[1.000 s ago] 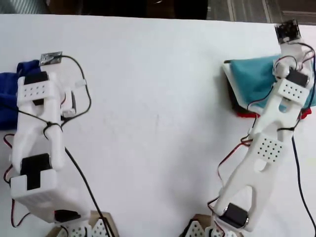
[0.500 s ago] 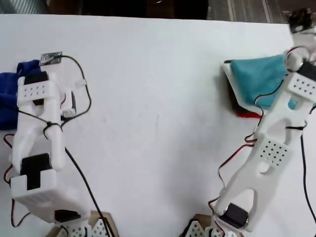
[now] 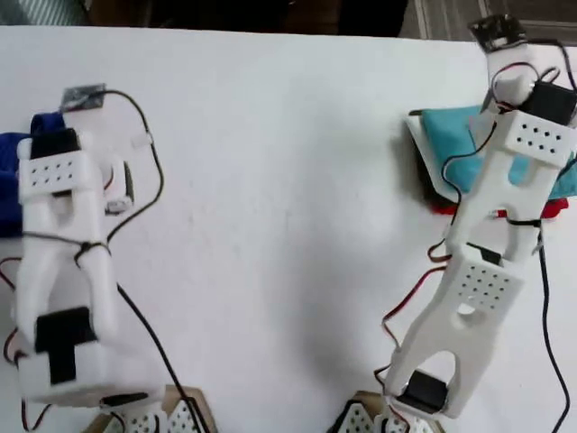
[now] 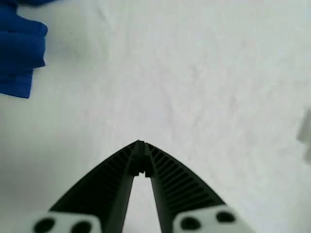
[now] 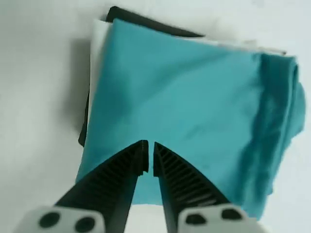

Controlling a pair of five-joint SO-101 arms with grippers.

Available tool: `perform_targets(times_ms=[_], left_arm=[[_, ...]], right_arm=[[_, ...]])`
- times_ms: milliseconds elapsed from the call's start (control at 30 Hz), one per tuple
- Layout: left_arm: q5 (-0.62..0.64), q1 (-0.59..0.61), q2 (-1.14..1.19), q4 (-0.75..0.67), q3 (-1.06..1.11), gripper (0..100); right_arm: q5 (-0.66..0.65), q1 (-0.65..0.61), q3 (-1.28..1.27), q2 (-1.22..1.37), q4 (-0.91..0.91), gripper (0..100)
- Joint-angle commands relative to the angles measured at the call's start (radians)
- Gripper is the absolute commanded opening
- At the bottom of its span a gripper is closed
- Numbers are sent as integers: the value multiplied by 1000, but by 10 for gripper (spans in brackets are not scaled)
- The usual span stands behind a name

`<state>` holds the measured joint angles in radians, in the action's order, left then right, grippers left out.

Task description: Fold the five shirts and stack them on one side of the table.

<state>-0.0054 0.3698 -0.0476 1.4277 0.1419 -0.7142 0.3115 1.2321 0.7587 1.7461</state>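
Observation:
A folded teal shirt tops a stack at the table's right side. White and black shirts show under it, and a red edge peeks out at the bottom. My right gripper hovers above the teal shirt, shut with nothing in it. A crumpled blue shirt lies at the far left edge. My left gripper hangs over bare table beside the blue shirt, shut and empty.
The white table stretches wide between the two arms. The left arm and right arm rise from the near edge, with loose cables along them. The table's far edge borders a dark floor.
The right arm's wrist swung toward the far edge and then leftward over the stack. The left arm shifted slightly left and toward the far side.

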Motion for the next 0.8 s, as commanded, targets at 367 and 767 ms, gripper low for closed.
perform_targets(times_ms=[367, 767], left_arm=[[-5, 3, -180, 18, -33, 27], [-6, 6, -178, 18, -33, 27]], right_arm=[[14, -18, -410, -199, 22, 26], [15, 209, -285, -220, -320, 26]])
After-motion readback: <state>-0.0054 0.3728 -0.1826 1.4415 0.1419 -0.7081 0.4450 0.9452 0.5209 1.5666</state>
